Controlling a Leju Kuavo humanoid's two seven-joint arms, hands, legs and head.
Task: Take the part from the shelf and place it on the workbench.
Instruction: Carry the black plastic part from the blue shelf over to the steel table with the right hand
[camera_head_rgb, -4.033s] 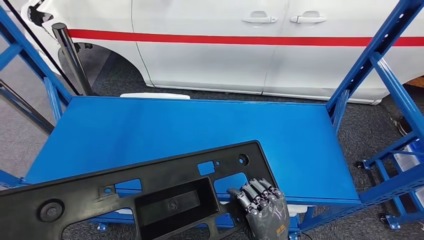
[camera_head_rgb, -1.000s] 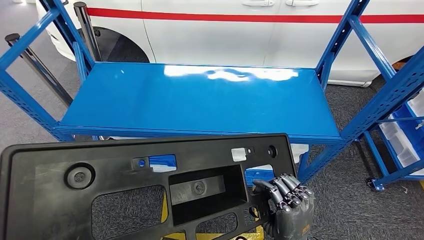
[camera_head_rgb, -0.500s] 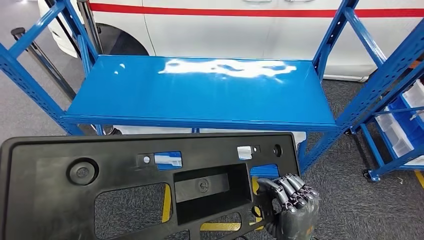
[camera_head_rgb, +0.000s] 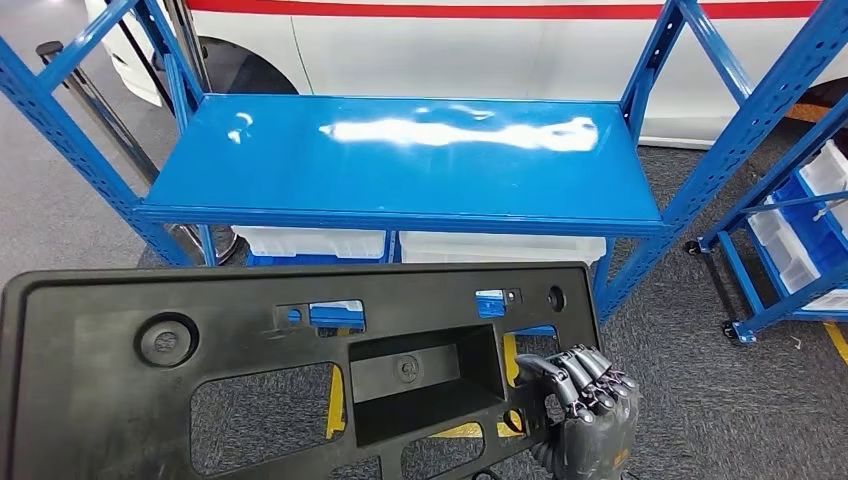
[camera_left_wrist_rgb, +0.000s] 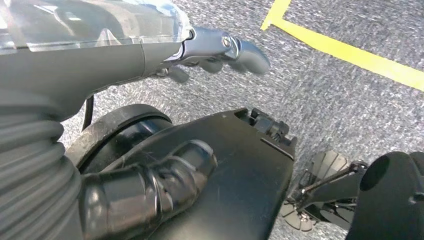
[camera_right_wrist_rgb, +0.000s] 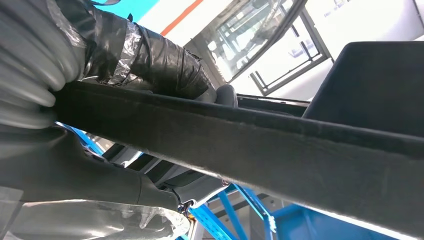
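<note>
right hand (camera_head_rgb: 585, 410): at the bottom right of the head view, fingers curled over the lower right edge of the part, holding it. Right wrist view shows the thumb and fingers clamped on a dark rim of the part (camera_right_wrist_rgb: 280, 145).
left hand (camera_left_wrist_rgb: 165, 170): hanging open beside a black surface, fingers out over the carpet. That surface is my own wheeled base, not the part, and the hand is holding nothing.
part (camera_head_rgb: 250, 370): large flat black plastic panel with several cutouts, a recessed rectangular pocket near its middle and a round boss toward its left end. Held up in front of the robot, roughly level, off the shelf and clear of its front edge. It spans from the left edge of the head view across to the right hand.
shelf (camera_head_rgb: 400, 160): blue steel rack, glossy blue deck with glare streaks along the far side. Blue perforated uprights at the corners. Nothing of the part touches the deck.
bins (camera_head_rgb: 500, 247): white containers under the deck, just behind its front edge.
second rack (camera_head_rgb: 790, 230): blue, on casters, to the right of the shelf, carrying white trays.
floor (camera_head_rgb: 720, 400): grey carpet, yellow tape line (camera_left_wrist_rgb: 350, 52) visible through the part's cutouts and in the left wrist view.
background: white car (camera_head_rgb: 450, 45) with a red stripe, behind the shelf.
</note>
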